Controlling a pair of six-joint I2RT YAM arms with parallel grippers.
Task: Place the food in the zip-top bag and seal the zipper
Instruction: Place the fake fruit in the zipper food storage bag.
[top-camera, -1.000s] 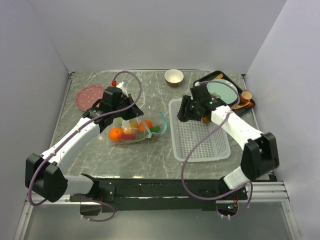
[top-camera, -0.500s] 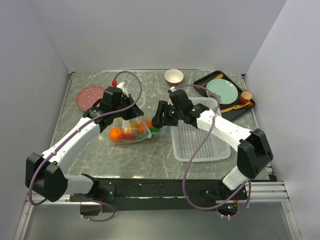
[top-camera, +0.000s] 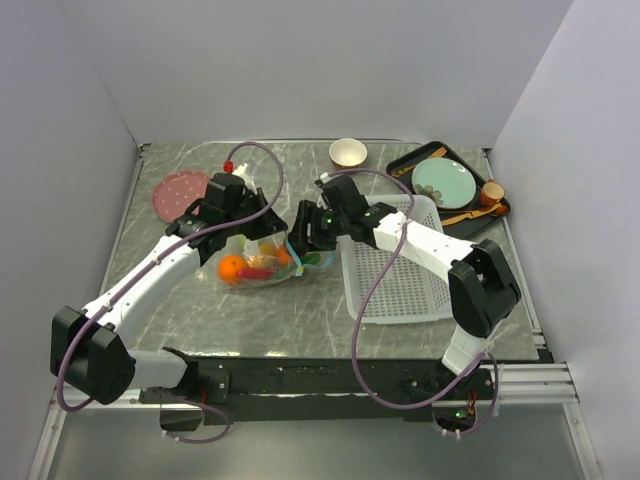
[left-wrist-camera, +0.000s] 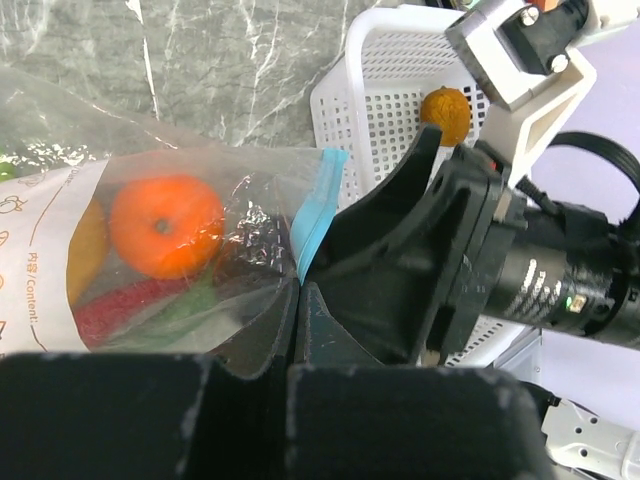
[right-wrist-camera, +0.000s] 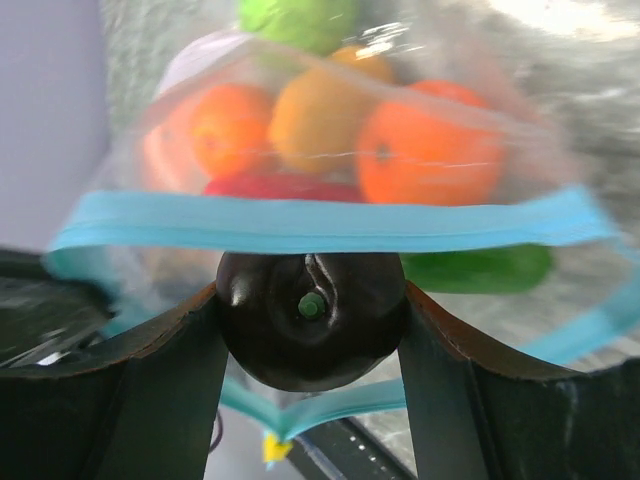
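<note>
Left gripper (left-wrist-camera: 297, 300): my jaws are pressed tight together, pinching the clear film at the corner of the bag's mouth.
Zip-top bag (top-camera: 258, 262): lying on the marble table (top-camera: 200, 310) between my two grippers, mouth turned right.
Food: orange (left-wrist-camera: 165, 225), red chili (left-wrist-camera: 120, 305) and yellow-orange fruit (right-wrist-camera: 315, 115) are all inside.
Zipper (right-wrist-camera: 330, 225): parted, one teal lip above the brown piece, one below.
Right gripper (right-wrist-camera: 310, 335): my fingers clamp the dark brown piece (right-wrist-camera: 310, 305) at the bag's mouth!
Basket (top-camera: 400, 285): white, just right of the bag.
</note>
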